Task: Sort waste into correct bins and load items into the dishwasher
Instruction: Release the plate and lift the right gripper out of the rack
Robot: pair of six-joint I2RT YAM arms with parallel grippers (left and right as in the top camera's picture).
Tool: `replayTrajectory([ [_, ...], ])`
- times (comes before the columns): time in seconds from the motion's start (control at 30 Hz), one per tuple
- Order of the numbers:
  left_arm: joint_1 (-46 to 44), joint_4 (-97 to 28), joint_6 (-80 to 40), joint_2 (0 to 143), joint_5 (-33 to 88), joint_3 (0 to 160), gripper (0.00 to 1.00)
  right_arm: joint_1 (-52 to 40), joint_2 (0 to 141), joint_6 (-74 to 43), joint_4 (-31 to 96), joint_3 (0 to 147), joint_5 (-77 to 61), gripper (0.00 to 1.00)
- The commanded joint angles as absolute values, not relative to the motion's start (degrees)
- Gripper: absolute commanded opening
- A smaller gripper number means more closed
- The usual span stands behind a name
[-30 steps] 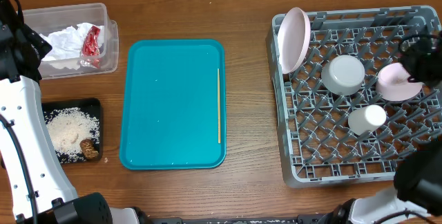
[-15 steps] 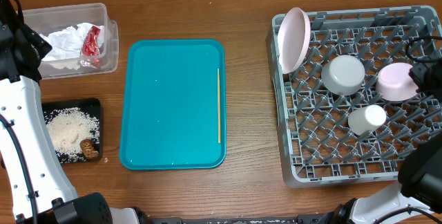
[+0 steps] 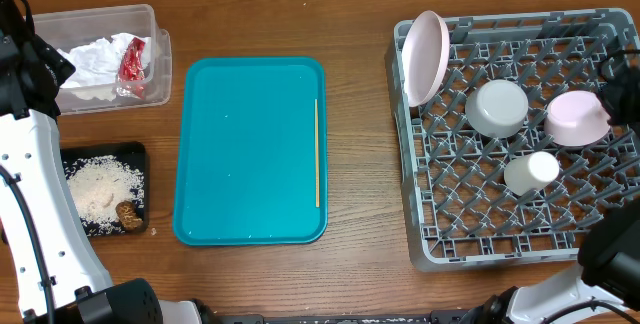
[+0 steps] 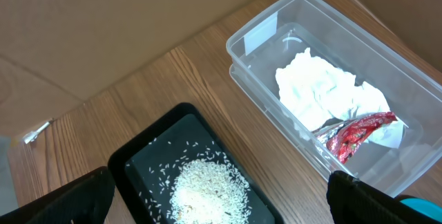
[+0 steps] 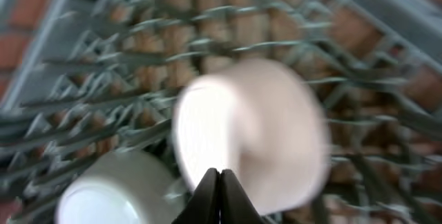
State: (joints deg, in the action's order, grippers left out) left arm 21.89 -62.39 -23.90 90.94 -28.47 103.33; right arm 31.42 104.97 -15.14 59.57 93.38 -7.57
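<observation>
Dish rack (image 3: 500,256) at right now holds pink bowl (image 3: 577,117) by itself, R gripper (image 5: 219,179) having backed off to rack's right edge, jaws apparently together & empty (blurry), L gripper (image 4: 221,203) far left w/ jaws apart, so only stick (image 3: 317,154) on teal tray (image 3: 250,144) remains.

Crumpled napkin (image 3: 92,59) and red wrapper (image 3: 132,64) sit in the clear tub (image 3: 160,49). Rice (image 3: 100,189) and brown morsel (image 3: 128,214) are in the black tray (image 3: 140,154). The wooden stick (image 3: 317,152) lies along the teal tray (image 3: 250,149)'s right edge. The rack (image 3: 480,214) holds the plate (image 3: 425,56) on edge, grey-white bowl (image 3: 497,107), pink bowl (image 3: 576,117) and cup (image 3: 530,172).
</observation>
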Motion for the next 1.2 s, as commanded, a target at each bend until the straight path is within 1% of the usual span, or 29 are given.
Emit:
replayTrajectory([
  [0.0, 22.11, -62.39, -24.45, 91.24, -28.27, 103.28, 1.00, 28.05, 103.68, -11.49, 58.76, 94.39, -9.32, 0.04],
  [0.07, 22.11, -62.39, -24.45, 91.24, -28.27, 103.28, 1.00, 26.41, 104.81, -11.99, 58.98, 94.35, -5.10, 0.04],
  [0.2, 22.13, -62.39, -24.45, 91.24, -28.27, 103.28, 1.00, 25.78, 106.78, -12.69, 59.94, 94.35, -1.74, 0.04],
  [0.4, 22.11, -62.39, -24.45, 91.24, -28.27, 103.28, 1.00, 26.79, 108.18, -18.70, 62.81, 94.35, 7.75, 0.04],
  [0.63, 22.11, -62.39, -24.45, 91.24, -28.27, 103.28, 1.00, 28.84, 108.18, -20.10, 64.88, 94.37, 8.03, 0.04],
  [0.8, 22.11, -62.39, -24.45, 91.24, -28.27, 103.28, 1.00, 30.30, 108.12, -27.18, 68.51, 95.29, 15.81, 0.04],
  [1.0, 22.11, -62.39, -24.45, 91.24, -28.25, 103.28, 1.00, 31.05, 107.57, -28.77, 72.20, 99.79, 15.55, 0.04],
  [1.13, 22.11, -62.39, -24.45, 91.24, -28.25, 103.28, 1.00, 30.02, 106.08, -28.73, 72.82, 102.13, 12.21, 0.04],
  [1.17, 22.11, -62.39, -24.45, 91.24, -28.25, 103.28, 1.00, 29.08, 105.01, -28.27, 72.38, 102.15, 9.23, 0.04],
])
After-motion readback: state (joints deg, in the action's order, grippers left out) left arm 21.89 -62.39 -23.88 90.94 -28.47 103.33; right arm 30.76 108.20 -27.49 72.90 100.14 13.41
